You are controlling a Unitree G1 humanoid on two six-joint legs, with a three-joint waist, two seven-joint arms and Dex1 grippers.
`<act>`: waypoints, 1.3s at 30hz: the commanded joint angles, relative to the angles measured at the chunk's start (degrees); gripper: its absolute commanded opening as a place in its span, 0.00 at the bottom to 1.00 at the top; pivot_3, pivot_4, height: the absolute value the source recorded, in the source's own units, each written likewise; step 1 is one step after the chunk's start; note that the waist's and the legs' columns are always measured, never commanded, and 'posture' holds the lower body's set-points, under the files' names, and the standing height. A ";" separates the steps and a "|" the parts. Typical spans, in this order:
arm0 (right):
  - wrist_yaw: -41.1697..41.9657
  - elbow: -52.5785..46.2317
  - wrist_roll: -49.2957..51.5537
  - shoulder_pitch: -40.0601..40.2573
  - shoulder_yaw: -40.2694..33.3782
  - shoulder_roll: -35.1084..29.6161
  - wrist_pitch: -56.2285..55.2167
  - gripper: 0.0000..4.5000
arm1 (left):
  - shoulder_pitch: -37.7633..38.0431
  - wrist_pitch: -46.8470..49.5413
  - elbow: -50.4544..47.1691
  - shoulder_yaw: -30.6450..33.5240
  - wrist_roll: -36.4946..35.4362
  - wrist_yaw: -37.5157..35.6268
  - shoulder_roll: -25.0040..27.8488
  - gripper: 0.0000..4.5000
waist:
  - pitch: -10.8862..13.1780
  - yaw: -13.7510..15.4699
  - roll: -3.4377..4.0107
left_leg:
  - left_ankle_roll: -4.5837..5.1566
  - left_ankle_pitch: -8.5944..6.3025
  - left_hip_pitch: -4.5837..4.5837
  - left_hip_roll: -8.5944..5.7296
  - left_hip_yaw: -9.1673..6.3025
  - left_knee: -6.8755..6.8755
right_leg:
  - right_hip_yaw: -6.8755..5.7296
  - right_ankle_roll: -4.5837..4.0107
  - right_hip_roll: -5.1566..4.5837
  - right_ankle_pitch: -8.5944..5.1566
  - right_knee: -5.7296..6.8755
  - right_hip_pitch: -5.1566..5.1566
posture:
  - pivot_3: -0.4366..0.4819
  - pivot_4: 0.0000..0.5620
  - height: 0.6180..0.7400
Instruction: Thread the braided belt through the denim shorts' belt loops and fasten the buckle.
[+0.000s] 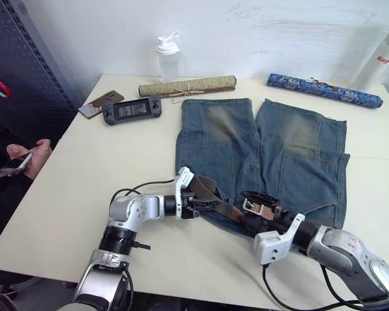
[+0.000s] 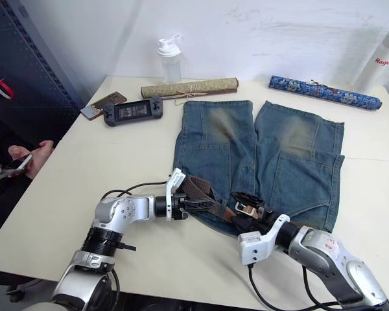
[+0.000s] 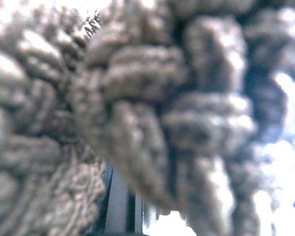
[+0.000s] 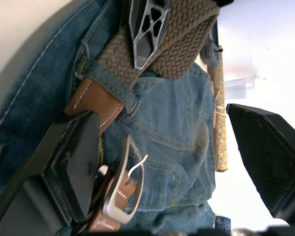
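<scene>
While the denim shorts are lying flat on the white table with the waistband toward the near edge and the legs pointing far, both grippers are working at that waistband. The left gripper is reaching in from the left and is clamping its fingers on the braided belt, whose woven strap is looping up just beyond the fingertips; the left wrist view is showing the weave pressed right against the camera. The right gripper is coming in from the near right, with its fingers spread apart on either side of the buckle, which is resting on the denim between them, next to the left-hand finger. In the right wrist view, the tan leather tip is passing under a belt loop, with the woven strap continuing beyond it toward the other gripper. At the far side of the table a tan scroll, a blue scroll and a handheld game console are lying near the shorts, and a shaker bottle is standing upright.
</scene>
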 commanded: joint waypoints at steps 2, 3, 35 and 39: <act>-0.39 0.57 -1.13 -0.92 1.18 0.69 -0.21 0.98 | 5.34 4.78 8.20 -8.53 4.92 2.01 -0.91 0.00 | 0.00 0.00 0.00 | 0.00 0.00 0.00 0.00 0.00 -0.01 | 0.00 0.00 0.00 0.00 0.00 0.00 | 0.48 0.27 0.82; -0.35 0.64 -1.20 -0.94 1.26 0.71 -0.21 0.98 | 5.33 4.77 8.21 -8.53 4.93 1.99 -0.90 0.00 | 0.00 -0.01 0.00 | 0.00 0.00 0.01 0.00 0.00 -0.01 | 0.00 0.00 0.00 0.00 0.00 0.00 | 0.48 0.27 0.82; 0.15 2.42 -2.75 -2.48 4.15 2.27 0.20 0.98 | 5.82 4.87 7.72 -8.77 5.03 1.86 -1.03 0.00 | -0.15 -0.63 -0.25 | 0.00 0.00 0.05 0.07 -0.03 -0.02 | 0.00 -0.03 0.11 -0.02 -0.10 0.06 | 0.48 0.27 0.82; -0.03 1.95 -1.87 -2.32 3.48 2.35 0.21 0.98 | 5.92 5.01 7.54 -8.52 5.12 1.89 -1.00 0.00 | -0.18 -0.79 -0.29 | 0.09 -0.05 0.04 0.11 -0.08 -0.04 | 0.02 -0.32 0.14 -0.17 -0.12 0.07 | 0.48 0.27 0.82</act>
